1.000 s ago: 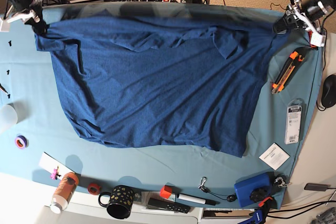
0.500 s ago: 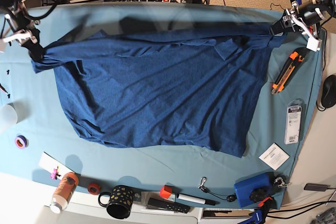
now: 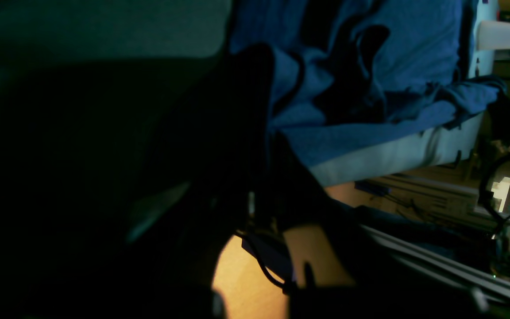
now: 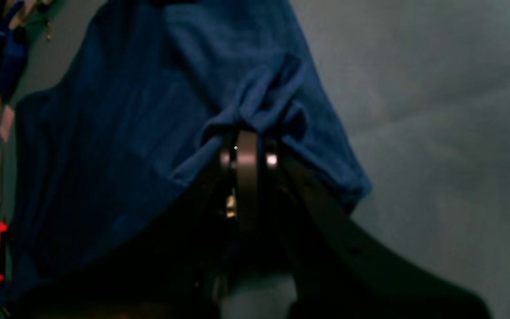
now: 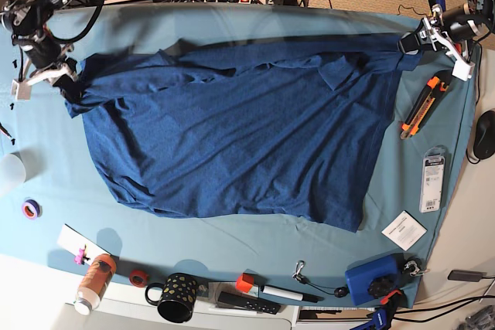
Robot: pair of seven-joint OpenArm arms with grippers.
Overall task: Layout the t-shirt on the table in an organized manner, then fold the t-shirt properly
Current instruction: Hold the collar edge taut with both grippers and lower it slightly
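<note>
**Shirt stretched between both claws**

Teal cloth covers your tabletop (image 5: pixel 232 241), and the shirt (image 5: pixel 232 129) takes up most of its middle, lying mostly flat with wrinkles near the far edge and its near hem resting on the cloth. Your left claw (image 5: pixel 411 40) sits at the far corner on the base view's right, clenched on one end of the shirt's far edge. Your right claw (image 5: pixel 66 81) is on the opposite side, clamped on a bunched corner of fabric; the right wrist view shows the cloth gathered tight around its tip (image 4: pixel 248 133). Between the two grips the far edge of the shirt runs taut.

Along the near edge you have a blue box (image 5: pixel 373 280), a black spotted mug (image 5: pixel 176 297), a bottle (image 5: pixel 94 282) lying down and a marker (image 5: pixel 274 291). An orange cutter (image 5: pixel 421 103) lies just beside the shirt's edge near your left claw.
</note>
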